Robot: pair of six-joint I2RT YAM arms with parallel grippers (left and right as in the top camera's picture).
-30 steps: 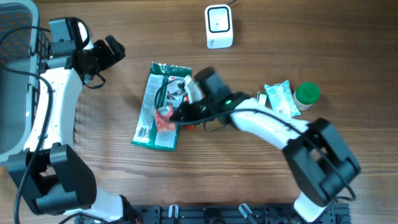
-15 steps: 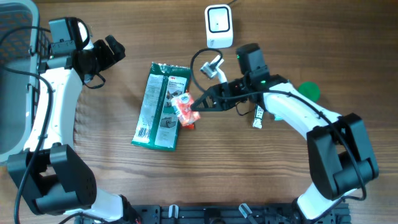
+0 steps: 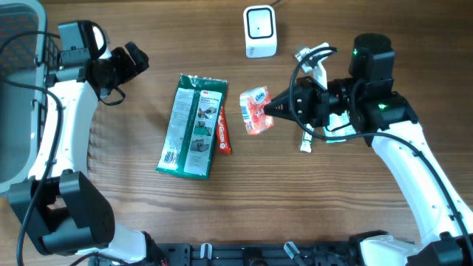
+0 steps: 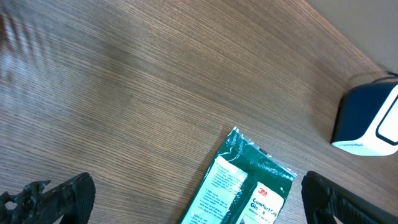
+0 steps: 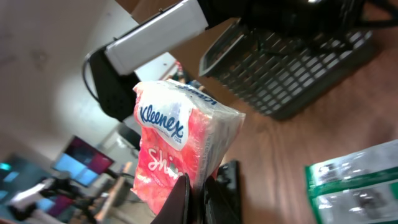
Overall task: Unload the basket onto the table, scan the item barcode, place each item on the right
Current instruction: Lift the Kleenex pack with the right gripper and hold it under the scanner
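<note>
The item is a red and white Kleenex tissue pack [image 3: 255, 109]. My right gripper [image 3: 270, 110] is shut on its edge and holds it in the air, right of the green package and below the white barcode scanner [image 3: 260, 31]. The right wrist view shows the tissue pack [image 5: 180, 146] upright above the pinching gripper [image 5: 202, 186]. My left gripper [image 3: 134, 58] hangs open at the far left. In its wrist view the left gripper [image 4: 199, 198] has nothing between its fingers, with the scanner [image 4: 368, 119] at the right edge.
A green glove package [image 3: 194, 124] lies flat mid-table with a red stick packet [image 3: 222, 137] along its right side. A dark wire basket [image 3: 15, 89] stands at the left edge. A small white packet [image 3: 304, 143] shows under the right arm.
My right arm has lifted the tissue pack off the green package and carried it right and up, to below the scanner. The left arm has not moved.
</note>
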